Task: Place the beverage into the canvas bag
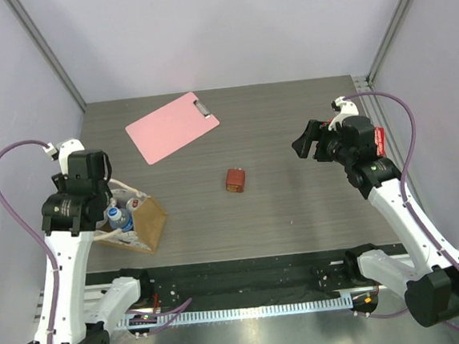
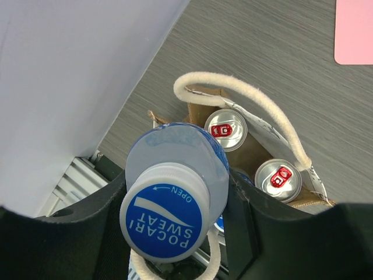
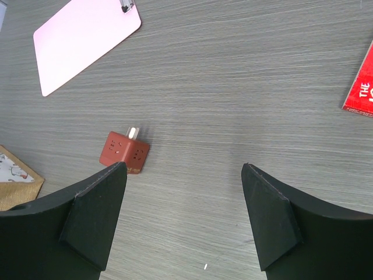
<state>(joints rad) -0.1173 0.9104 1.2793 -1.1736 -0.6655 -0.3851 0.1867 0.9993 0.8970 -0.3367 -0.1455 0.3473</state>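
The tan canvas bag [image 1: 147,225] with cream loop handles [image 2: 265,112] stands at the table's left. Two cans with red tabs [image 2: 226,129] stand inside it. My left gripper [image 2: 178,224] is right above the bag, shut on a clear Pocari Sweat bottle with a blue cap [image 2: 166,213]. The bottle's lower part reaches down into the bag's mouth between the handles; its bottom is hidden. Another bottle, already in the bag, shows in the top view [image 1: 119,217]. My right gripper [image 3: 183,216] is open and empty above the bare table at the right [image 1: 307,144].
A small reddish-brown plug cube [image 1: 234,180] lies mid-table, also in the right wrist view [image 3: 123,153]. A pink clipboard [image 1: 172,126] lies at the back left. A red book's corner [image 3: 361,87] shows at the right. The left wall is close to the bag.
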